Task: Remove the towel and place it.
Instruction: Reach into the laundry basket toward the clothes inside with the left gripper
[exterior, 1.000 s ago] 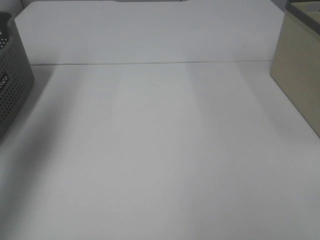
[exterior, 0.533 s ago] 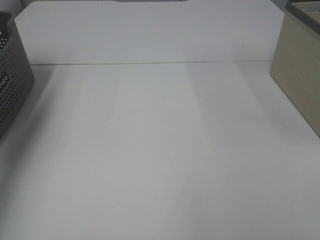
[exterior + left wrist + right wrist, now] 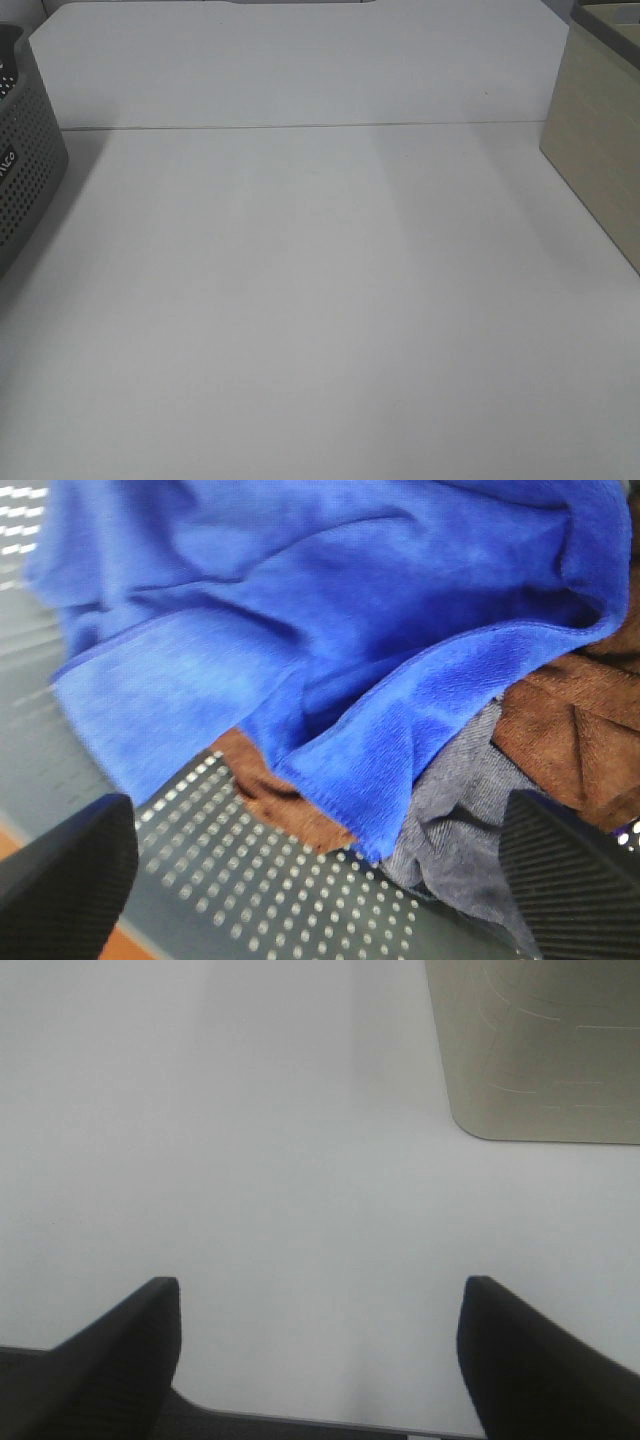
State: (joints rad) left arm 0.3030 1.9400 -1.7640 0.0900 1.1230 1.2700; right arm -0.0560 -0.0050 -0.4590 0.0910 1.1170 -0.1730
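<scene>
Exterior high: worktop seen unchanged from second earlier; no claw, no towel shown.
Left wrist: left claw released, poised near towel, heaped on other cloths at perforated basket; grasp judged pending.
Right wrist: right claw released, nothing held, above worktop.

A grey basket holding brown and grey cloths stands on the table left, a beige box right.
</scene>
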